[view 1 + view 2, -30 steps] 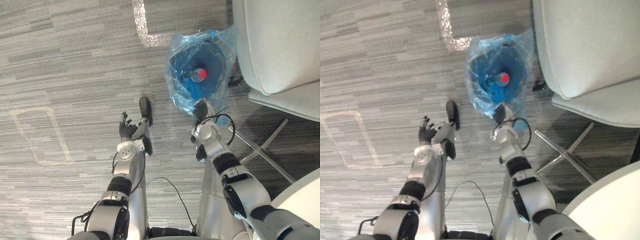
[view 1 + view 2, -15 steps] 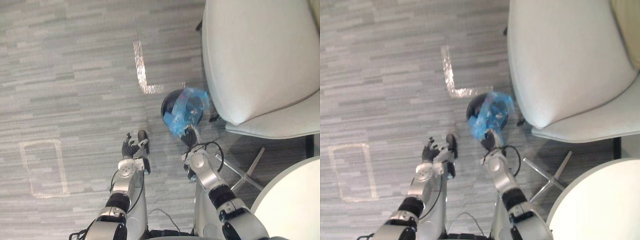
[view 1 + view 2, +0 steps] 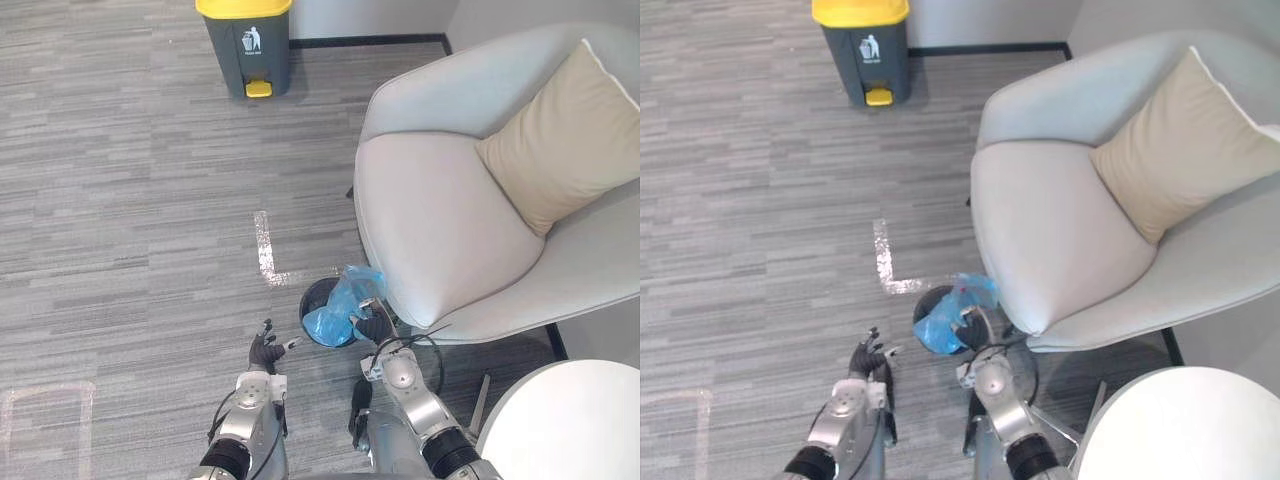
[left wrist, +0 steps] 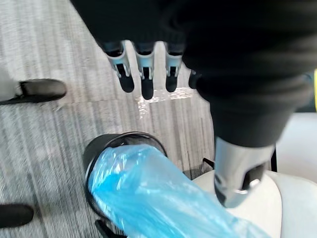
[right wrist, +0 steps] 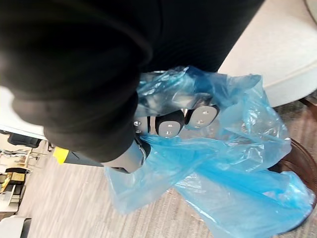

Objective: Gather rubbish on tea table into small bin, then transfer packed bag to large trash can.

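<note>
Blue bag (image 3: 345, 305) was bunched in the curled right hand (image 3: 375, 328); a straight lift would clear the small bin (image 3: 304, 303); left hand (image 3: 265, 350) hung spread

An office lounge: grey striped carpet (image 3: 130, 180), a pale armchair (image 3: 450, 230) with cushion (image 3: 560, 140), a yellow-lidded trash can (image 3: 246, 45).
</note>
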